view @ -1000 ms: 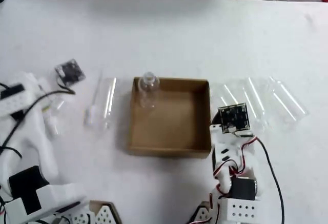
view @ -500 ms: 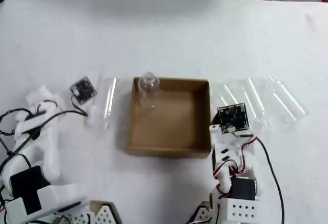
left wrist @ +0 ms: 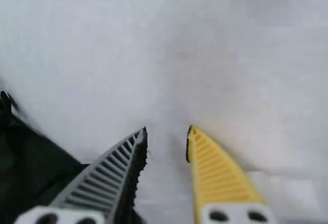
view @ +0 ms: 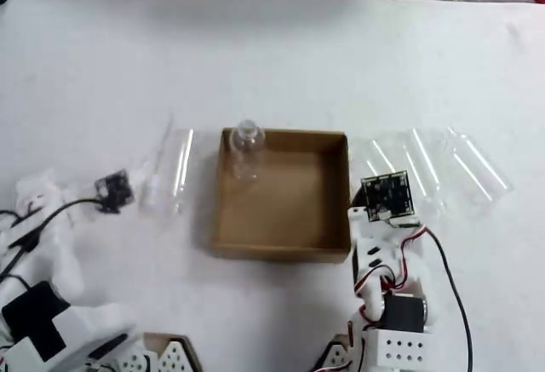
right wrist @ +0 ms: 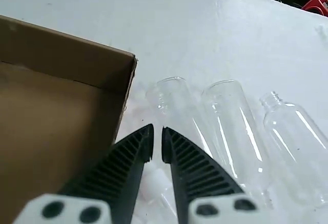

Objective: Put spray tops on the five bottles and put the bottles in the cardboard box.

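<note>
Well, I judge the work about 1 bottle along: 1 cardboard box [view: 285, 240] sits mid-desk, and 1 bottle [view: 247, 149] stands upright in its far corner on my left arm's side. I cannot tell what its neck carries.

I count 5 clear bottles in all. Besides the boxed 1, there is 1 lying bottle [view: 177, 170] just beside the box on my left arm's side. The other 3 lie side by side on the other side of the box: the near bottle [right wrist: 174, 101], the middle bottle [right wrist: 233, 124] and the far bottle [right wrist: 297, 142]. I can be sure of only 2 white spray tops [view: 153, 190], 1 under my right claw and 1 right against the lying bottle; whether its tube is inside the neck or alongside I cannot tell.

My left claw [left wrist: 166, 137] hangs over bare white desk [view: 281, 57], fingers a little apart, nothing between them. My right claw [right wrist: 157, 134] sits by the box's corner near the 3 bottles, fingers all but together and empty.

The step in hand looks like the lying bottle and its spray top. Next, I think, my left claw must spread wider and take that top, with the bottle held steady.
</note>
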Robot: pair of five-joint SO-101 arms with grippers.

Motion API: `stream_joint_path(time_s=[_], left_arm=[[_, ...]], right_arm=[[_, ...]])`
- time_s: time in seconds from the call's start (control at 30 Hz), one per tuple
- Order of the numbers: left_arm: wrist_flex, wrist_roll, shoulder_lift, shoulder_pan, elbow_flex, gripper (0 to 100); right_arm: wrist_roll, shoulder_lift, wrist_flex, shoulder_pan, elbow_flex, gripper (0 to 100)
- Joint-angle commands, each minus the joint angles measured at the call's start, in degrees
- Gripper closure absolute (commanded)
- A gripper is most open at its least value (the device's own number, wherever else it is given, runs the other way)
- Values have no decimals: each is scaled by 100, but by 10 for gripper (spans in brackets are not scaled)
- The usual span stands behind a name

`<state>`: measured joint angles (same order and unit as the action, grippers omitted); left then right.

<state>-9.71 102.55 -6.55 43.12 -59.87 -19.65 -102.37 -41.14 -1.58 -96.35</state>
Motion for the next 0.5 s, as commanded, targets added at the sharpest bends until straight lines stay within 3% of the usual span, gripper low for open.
stream_joint_path(time_s=[0.0, 0.1, 0.23, 0.27, 0.33, 0.47], left_arm=[[-185, 668, -171, 585, -53, 872], [-387, 554, -620, 629, -53, 872], [-431, -677, -1736, 391, -53, 872], [-580, -703, -2097, 391, -53, 872], [-1477, 18, -2914, 435, -35, 872], [-4870, 2453, -4690, 971, 273, 872]], right_arm=[[-70, -31, 101, 57, -53, 981], [-70, -31, 110, 57, -53, 981], [-70, -31, 101, 57, -53, 981], [-70, -31, 101, 57, -53, 981], [-70, -31, 92, 57, -53, 981], [-70, -31, 92, 57, -53, 981]])
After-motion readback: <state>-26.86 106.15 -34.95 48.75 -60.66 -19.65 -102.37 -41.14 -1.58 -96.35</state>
